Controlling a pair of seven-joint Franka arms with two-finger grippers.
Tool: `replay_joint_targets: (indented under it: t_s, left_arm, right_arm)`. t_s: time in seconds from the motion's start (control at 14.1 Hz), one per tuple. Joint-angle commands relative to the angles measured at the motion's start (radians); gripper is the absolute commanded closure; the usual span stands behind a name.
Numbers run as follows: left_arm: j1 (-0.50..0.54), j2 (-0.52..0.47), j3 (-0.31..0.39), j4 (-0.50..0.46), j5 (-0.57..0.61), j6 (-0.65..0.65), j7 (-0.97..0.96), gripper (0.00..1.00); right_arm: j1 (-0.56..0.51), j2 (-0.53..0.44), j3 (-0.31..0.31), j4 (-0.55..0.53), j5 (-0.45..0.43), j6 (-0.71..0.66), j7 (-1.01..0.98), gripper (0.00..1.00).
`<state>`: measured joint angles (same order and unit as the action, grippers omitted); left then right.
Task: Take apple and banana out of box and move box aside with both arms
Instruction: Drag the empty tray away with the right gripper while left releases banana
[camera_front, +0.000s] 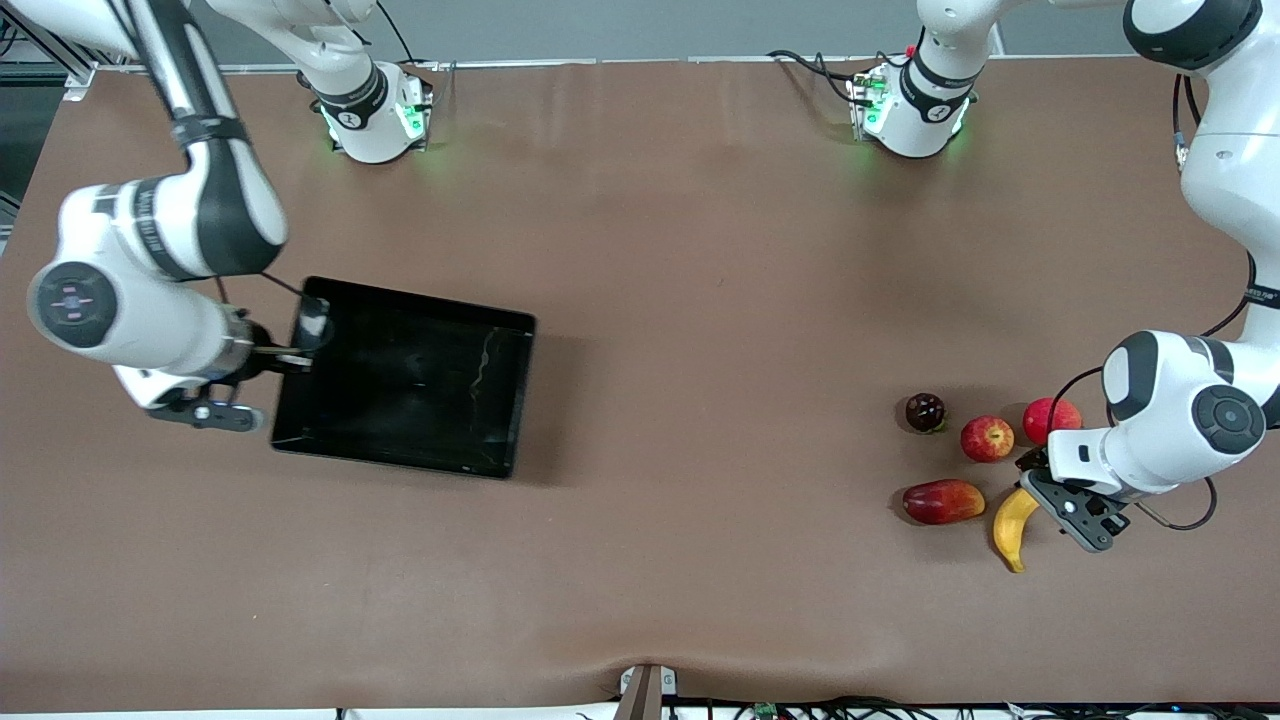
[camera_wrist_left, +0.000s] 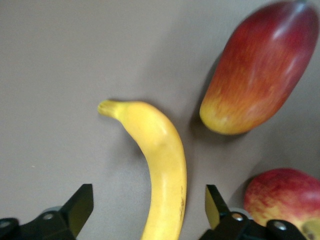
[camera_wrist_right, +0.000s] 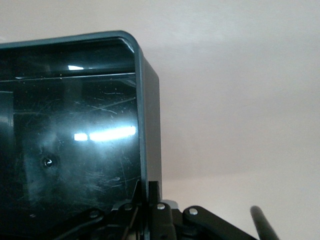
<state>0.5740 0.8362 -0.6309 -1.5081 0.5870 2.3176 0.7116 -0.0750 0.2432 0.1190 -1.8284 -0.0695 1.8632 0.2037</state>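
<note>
The yellow banana (camera_front: 1011, 527) lies near the left arm's end of the table, beside the red-and-orange mango-like fruit (camera_front: 943, 501). The small red apple (camera_front: 987, 438) lies a little farther from the front camera. My left gripper (camera_front: 1036, 480) is low over the banana's thick end, open, with one finger on each side of the banana (camera_wrist_left: 162, 165). The apple (camera_wrist_left: 282, 197) shows beside one finger (camera_wrist_left: 216, 204). The black box (camera_front: 400, 375) sits toward the right arm's end. My right gripper (camera_front: 290, 358) is shut on the box's side wall (camera_wrist_right: 149, 125).
A larger pinkish-red round fruit (camera_front: 1051, 420) sits beside the apple, close to the left wrist. A dark plum-like fruit (camera_front: 925, 412) lies beside the apple toward the table's middle. The mango-like fruit (camera_wrist_left: 260, 70) lies close beside the banana. The brown table (camera_front: 700, 300) spreads between box and fruits.
</note>
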Motion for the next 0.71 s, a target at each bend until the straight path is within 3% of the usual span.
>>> replay_joint_targets:
  t_s: [0.0,0.21,0.5,0.64]
  left_arm:
    - [-0.003,-0.095,-0.038,-0.014,-0.001,-0.099,-0.085,0.00]
    - [-0.003,-0.152,-0.082,0.018,-0.006,-0.216,-0.179,0.00]
    - [-0.002,-0.232,-0.107,0.009,-0.061,-0.290,-0.328,0.00]
    - [-0.002,-0.261,-0.138,0.011,-0.084,-0.322,-0.395,0.00]
  right_arm:
    - [-0.005,-0.054,-0.082,-0.071,0.042,0.016,-0.122,1.00]
    - [-0.011,-0.056,-0.177,-0.095,0.083,0.036,-0.228,1.00]
    - [-0.014,-0.044,-0.278,-0.158,0.122,0.175,-0.413,1.00]
    - [-0.025,-0.027,-0.292,-0.182,0.123,0.230,-0.457,1.00]
